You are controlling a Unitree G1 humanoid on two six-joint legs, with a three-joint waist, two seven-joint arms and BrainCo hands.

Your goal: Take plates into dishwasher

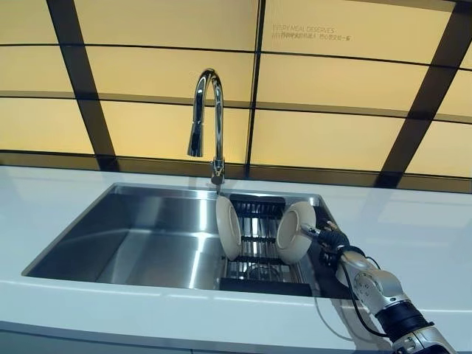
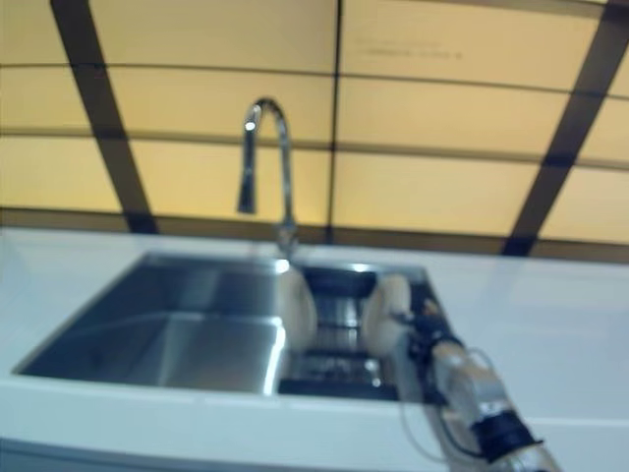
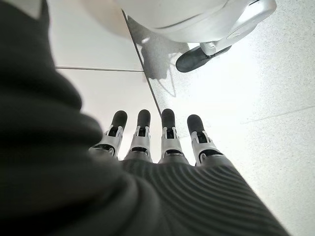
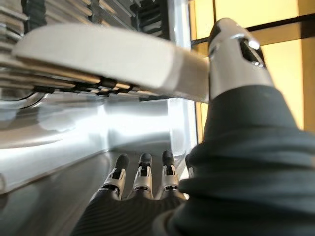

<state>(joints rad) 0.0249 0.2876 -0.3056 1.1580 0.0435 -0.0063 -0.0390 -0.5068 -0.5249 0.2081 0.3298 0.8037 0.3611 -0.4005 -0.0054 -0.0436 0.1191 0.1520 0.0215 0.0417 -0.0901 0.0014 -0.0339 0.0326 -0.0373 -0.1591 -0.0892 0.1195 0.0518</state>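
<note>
A white countertop [image 1: 428,228] holds a steel sink [image 1: 133,236] with a tall curved tap [image 1: 210,118] behind it. At the sink's right end sits a dark rack [image 1: 258,251], with two pale plates [image 1: 227,227] [image 1: 293,232] standing on edge in it.

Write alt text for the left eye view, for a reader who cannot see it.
The robot's right hand reaches to the rim of the right plate, one of two pale plates standing on edge in a black dish rack in the right part of a steel sink. The left plate stands below a curved chrome faucet.
</note>
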